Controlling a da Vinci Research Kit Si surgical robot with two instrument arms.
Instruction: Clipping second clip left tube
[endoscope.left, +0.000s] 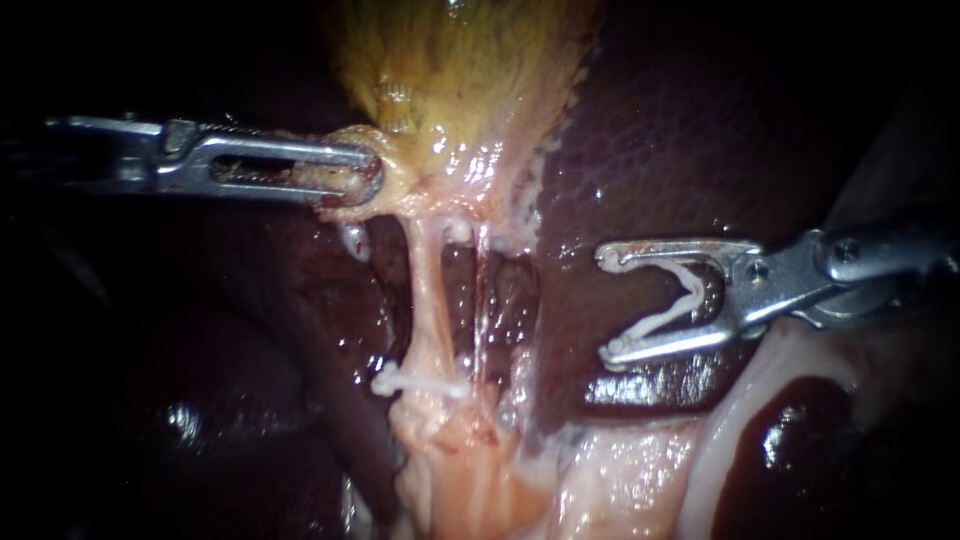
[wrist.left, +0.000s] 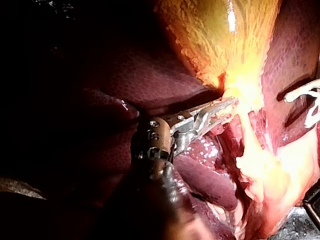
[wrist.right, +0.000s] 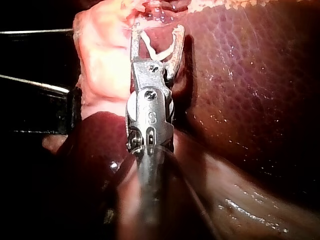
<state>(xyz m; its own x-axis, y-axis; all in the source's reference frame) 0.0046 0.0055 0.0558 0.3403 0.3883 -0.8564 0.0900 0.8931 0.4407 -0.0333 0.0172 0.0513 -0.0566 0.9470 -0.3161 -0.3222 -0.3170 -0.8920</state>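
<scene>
The left tube (endoscope.left: 428, 290) runs pale from the gallbladder's neck down to fatty tissue, with one white clip (endoscope.left: 415, 383) across its lower part. A thinner right tube (endoscope.left: 482, 300) lies beside it. My left instrument (endoscope.left: 350, 178) is shut on the tissue at the gallbladder's neck, also seen in the left wrist view (wrist.left: 220, 107). My right instrument (endoscope.left: 603, 305) is to the right of both tubes, apart from them. Its jaws stand wide and hold an open white clip (endoscope.left: 672, 310) between them, which shows as a V in the right wrist view (wrist.right: 159, 46).
The yellow gallbladder (endoscope.left: 460, 70) hangs above the tubes. Dark red liver (endoscope.left: 700, 130) lies behind and under my right instrument. Pale fatty tissue (endoscope.left: 470, 470) spreads below the clipped tube.
</scene>
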